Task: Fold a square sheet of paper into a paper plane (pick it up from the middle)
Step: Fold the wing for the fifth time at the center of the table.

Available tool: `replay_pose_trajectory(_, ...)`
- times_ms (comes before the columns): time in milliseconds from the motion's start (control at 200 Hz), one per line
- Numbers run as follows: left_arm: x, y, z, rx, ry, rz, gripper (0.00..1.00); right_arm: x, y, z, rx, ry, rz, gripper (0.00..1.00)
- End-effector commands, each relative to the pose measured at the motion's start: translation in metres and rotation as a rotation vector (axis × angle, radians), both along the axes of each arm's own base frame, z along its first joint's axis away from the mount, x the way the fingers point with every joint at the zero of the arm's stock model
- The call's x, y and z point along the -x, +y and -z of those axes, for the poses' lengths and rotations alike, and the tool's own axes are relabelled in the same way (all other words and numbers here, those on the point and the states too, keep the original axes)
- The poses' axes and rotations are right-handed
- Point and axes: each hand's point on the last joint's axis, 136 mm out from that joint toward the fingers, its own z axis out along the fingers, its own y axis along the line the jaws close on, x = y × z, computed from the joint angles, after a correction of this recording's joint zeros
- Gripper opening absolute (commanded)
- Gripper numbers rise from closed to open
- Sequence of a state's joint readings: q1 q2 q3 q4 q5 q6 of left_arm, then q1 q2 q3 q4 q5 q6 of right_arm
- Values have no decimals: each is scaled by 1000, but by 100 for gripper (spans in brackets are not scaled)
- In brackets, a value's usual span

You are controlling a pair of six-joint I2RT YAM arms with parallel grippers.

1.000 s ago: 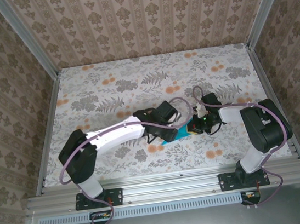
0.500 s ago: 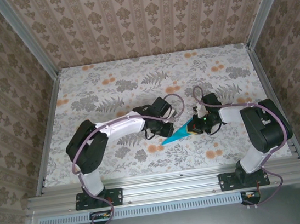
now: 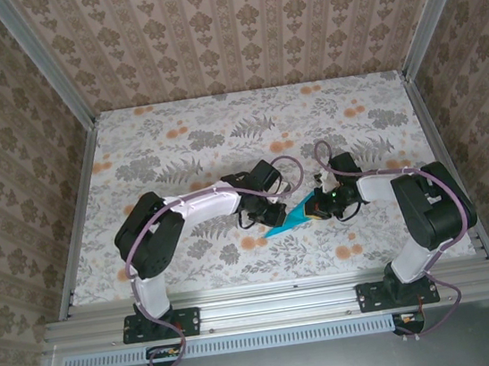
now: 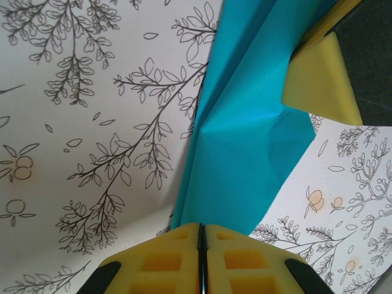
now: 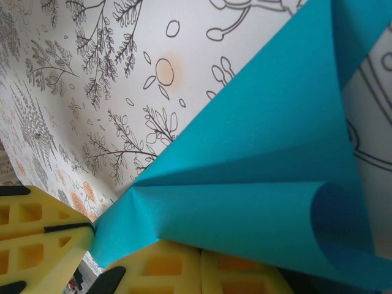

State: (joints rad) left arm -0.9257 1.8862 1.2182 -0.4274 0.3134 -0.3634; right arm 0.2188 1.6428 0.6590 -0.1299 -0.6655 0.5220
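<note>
**Both Arms Clamp the Teal Paper Just Right of Mid-Worktop**

From where I stand, the two arms reach in toward each other. They meet a little right of the middle of the flowered worktop [image 3: 177, 147], nearer its near edge than its far one. Between them is the paper plane [image 3: 287, 221], teal-blue paper folded to a slim wedge. Its narrow tip aims toward the near left corner, and its wider end is tucked in at the right gripper [image 3: 323, 206]. The left gripper [image 3: 273, 213] comes at it from the left side.

Seen from the left wrist, the left jaws are clenched. The two yellow pads [image 4: 162, 260] press flat together with only a hairline seam between them. The lower edge of the paper runs straight down into that seam, so the grip is on the paper itself. The sheet rises away from the pads with a sharp crease and a dent partway up (it is not lying flat). At its far end a yellow finger [image 4: 321, 79] of the right gripper bears on it.

Seen from the right wrist, the right jaws are also closed, their pads side by side with the paper coming out from between and over them. The fold lines fan out from a point beside the left gripper's pads, and one layer curls into a loose roll on the far side.
</note>
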Motion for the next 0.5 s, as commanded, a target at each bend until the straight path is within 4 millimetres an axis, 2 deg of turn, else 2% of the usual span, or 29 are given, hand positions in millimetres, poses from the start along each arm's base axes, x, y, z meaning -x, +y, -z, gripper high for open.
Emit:
replay_pose_trajectory(0,1,-6,3,18,24,10,10,11,-6,11,35,34,12,10)
replay_pose_trajectory(495,10,-11,15,36,69,18,10,6,1,3,-30,14,31,19)
